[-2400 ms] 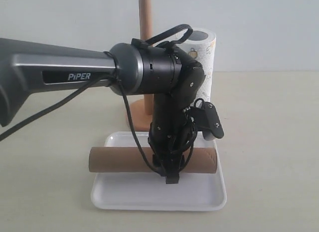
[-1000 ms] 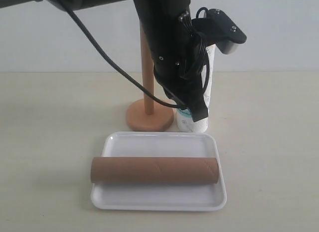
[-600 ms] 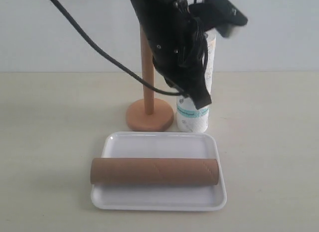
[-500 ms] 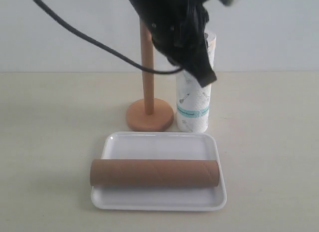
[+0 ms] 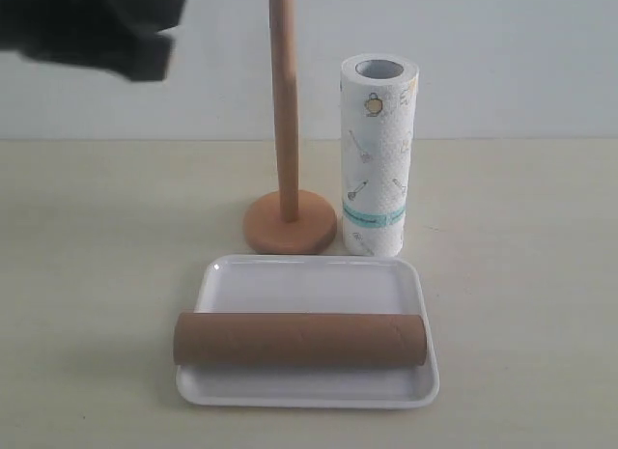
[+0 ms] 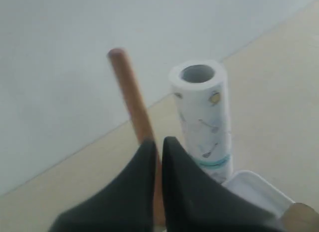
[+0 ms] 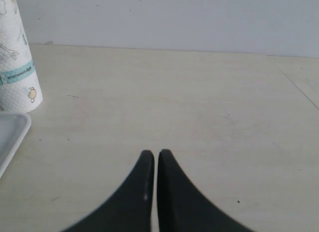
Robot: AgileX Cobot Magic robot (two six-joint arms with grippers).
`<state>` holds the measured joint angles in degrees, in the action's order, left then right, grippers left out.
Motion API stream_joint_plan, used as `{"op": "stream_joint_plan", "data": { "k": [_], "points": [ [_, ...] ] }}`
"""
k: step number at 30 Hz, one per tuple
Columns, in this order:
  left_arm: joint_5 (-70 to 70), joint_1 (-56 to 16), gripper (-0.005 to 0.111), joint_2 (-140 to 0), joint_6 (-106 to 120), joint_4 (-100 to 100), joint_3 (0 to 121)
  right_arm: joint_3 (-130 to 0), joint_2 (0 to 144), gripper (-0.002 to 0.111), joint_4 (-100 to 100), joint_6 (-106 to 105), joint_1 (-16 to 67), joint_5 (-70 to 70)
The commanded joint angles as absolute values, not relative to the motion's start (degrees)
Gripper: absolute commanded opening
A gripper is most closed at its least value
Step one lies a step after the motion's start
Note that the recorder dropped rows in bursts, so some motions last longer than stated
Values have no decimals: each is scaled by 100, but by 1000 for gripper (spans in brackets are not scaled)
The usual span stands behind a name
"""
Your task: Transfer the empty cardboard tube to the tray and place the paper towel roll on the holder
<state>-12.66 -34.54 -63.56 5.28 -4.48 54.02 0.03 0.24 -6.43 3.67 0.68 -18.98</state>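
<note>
The tube (image 5: 299,338) lies across the tray (image 5: 309,280), well apart from both grippers. The roll (image 5: 377,154) stands upright just beside the holder (image 5: 286,159). The left gripper (image 6: 159,141), raised above them, and the right gripper (image 7: 153,153) both have their jaws pressed together, holding nothing.

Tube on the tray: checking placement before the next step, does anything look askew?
The tube lies level across the tray, but in the exterior view its left end pokes just past the rim. Nothing looks damaged.
</note>
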Motion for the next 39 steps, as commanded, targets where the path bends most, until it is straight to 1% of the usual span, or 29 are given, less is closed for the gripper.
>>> {"op": "stream_joint_plan", "data": {
  "k": [1,4,8,12,16,18,20,23,29,39],
  "points": [
    [195,-2655,5,-4977,-65,-384,3479,0,0,2,-632,392,50,-1856],
    [722,-2037,5,-4059,-570,-384,2391,0,0,2,-632,392,50,-1856],
    [791,-1395,5,-2888,-854,-384,1312,0,0,2,-632,392,50,-1856],
    [727,-1062,5,-2015,-854,-384,555,0,0,2,-632,392,50,-1856],
    [633,-969,5,-1380,-854,-384,13,0,0,2,-632,392,50,-1856],
    [448,-960,5,-1128,-854,-384,0,0,0,2,-632,392,50,-1856],
    [-172,-960,5,-937,-854,-384,0,0,0,2,-642,392,50,-1840],
    [-729,-890,5,-703,-854,-384,0,0,0,2,-653,392,50,-1839],
    [-1640,-635,5,-446,-854,-384,0,0,0,2,-653,392,50,-1839],
    [-1713,-562,5,0,-744,-433,0,0,0,2,-653,392,50,-1839]
  ]
}}
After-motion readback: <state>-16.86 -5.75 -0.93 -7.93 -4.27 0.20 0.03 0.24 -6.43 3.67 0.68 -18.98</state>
